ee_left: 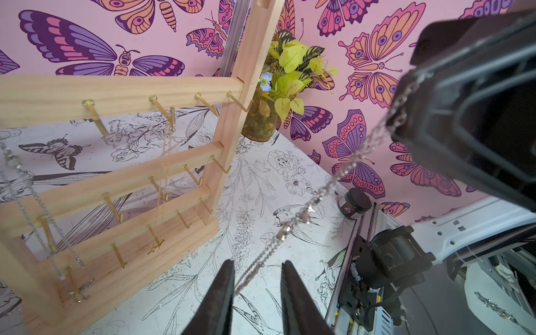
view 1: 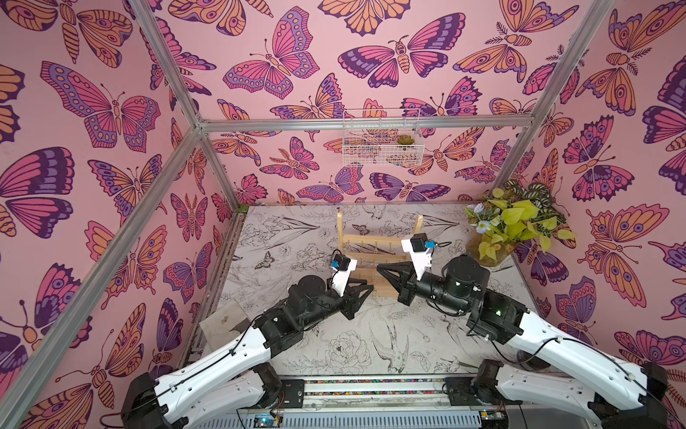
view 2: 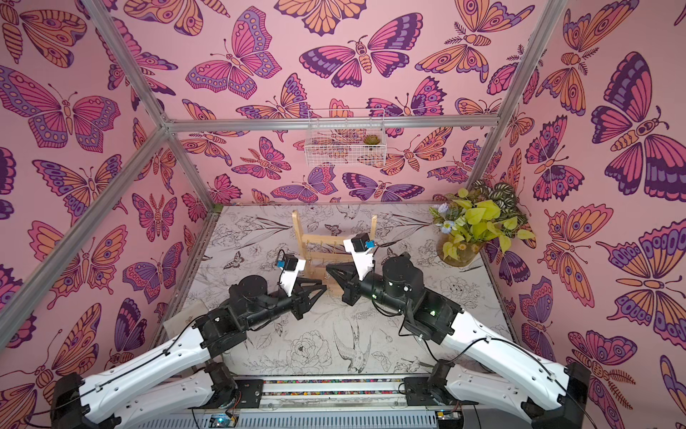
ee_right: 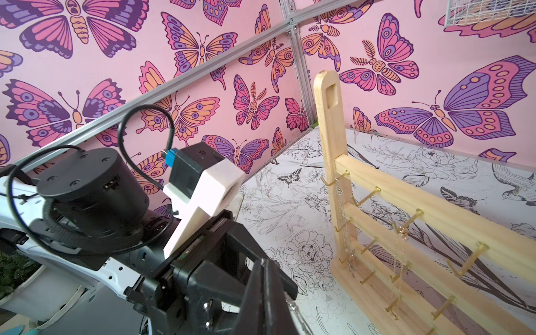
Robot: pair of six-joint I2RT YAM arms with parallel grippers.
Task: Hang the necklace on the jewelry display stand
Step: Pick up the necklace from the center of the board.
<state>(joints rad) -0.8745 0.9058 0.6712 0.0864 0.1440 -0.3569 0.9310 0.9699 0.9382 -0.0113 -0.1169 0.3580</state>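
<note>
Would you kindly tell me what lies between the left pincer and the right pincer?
A silver chain spans the gap, from the shut right pincer down into the open left pincer. The left wrist view shows it.

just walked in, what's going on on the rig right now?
Both arms are working a silver necklace in front of the jewelry display stand. The right gripper is shut on it, and the chain runs down between the fingers of the left gripper, which is open and not pinching it. It is on no hook yet. A fine gold necklace hangs from a top-crossbar hook, and a second silver chain hangs beside one upright.
</note>
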